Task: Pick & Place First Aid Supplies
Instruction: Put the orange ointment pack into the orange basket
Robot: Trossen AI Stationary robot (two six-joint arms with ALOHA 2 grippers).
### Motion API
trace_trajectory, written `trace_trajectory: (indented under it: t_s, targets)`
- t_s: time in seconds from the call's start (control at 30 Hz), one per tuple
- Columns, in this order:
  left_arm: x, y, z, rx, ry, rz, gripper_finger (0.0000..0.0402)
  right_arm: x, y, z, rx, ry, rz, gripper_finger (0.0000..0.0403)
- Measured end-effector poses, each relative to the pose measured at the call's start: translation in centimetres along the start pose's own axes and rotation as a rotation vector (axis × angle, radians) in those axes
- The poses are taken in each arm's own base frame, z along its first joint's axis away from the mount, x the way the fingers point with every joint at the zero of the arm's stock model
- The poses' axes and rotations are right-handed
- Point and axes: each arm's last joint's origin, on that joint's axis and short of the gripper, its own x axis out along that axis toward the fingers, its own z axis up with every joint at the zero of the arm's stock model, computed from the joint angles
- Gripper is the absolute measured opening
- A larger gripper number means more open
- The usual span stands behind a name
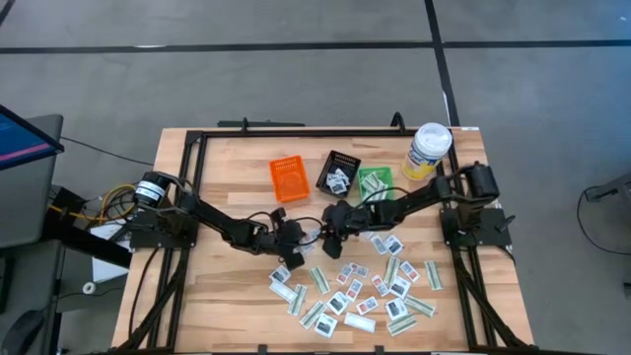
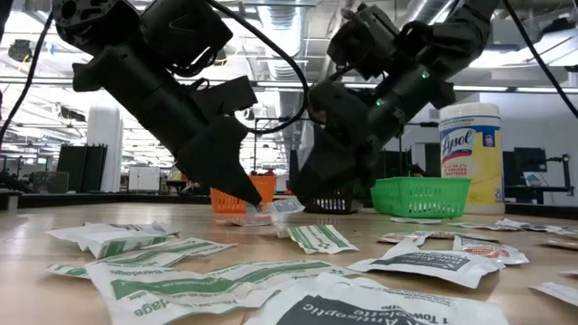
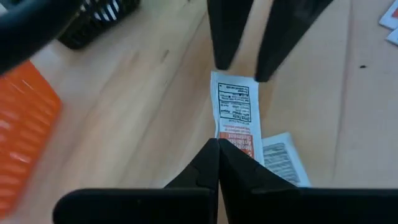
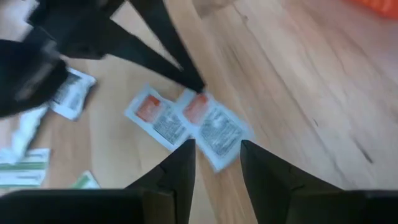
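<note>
Packets (image 1: pixel 360 291) mostly lie loose across the lower centre of the surface (image 1: pixel 227 286), few in the black bin (image 1: pixel 340 173); left gripper (image 3: pixel 217 146) pinches one shut, right gripper (image 4: pixel 214 155) hovers spread

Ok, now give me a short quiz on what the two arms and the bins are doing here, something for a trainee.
1. True or false: the left gripper has its fingers shut on a white packet with orange print.
2. Seen from above, what colour is the bin that stands between the orange bin and the green bin? A black, B yellow, C white.
3. Which gripper has its fingers open on either side of that same packet's far end?

Key
1. True.
2. A: the black bin.
3. The right gripper.
</note>
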Motion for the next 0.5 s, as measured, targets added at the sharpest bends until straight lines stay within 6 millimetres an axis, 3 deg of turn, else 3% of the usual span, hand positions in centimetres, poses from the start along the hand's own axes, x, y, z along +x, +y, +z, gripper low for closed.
trace_trajectory:
  t_s: [0.23, 0.5]
  targets:
    - [-2.2, 2.4, 2.8, 0.027, -0.068, 0.062, 0.0004, -1.7, 0.2, 1.5, 0.005, -0.051, 0.019, 0.0119]
    - [-5.2, 8.9, 5.3, 0.001, -0.054, 0.273, 0.0004, -1.6, 0.1, 1.3, -0.021, -0.056, -0.028, 0.0119]
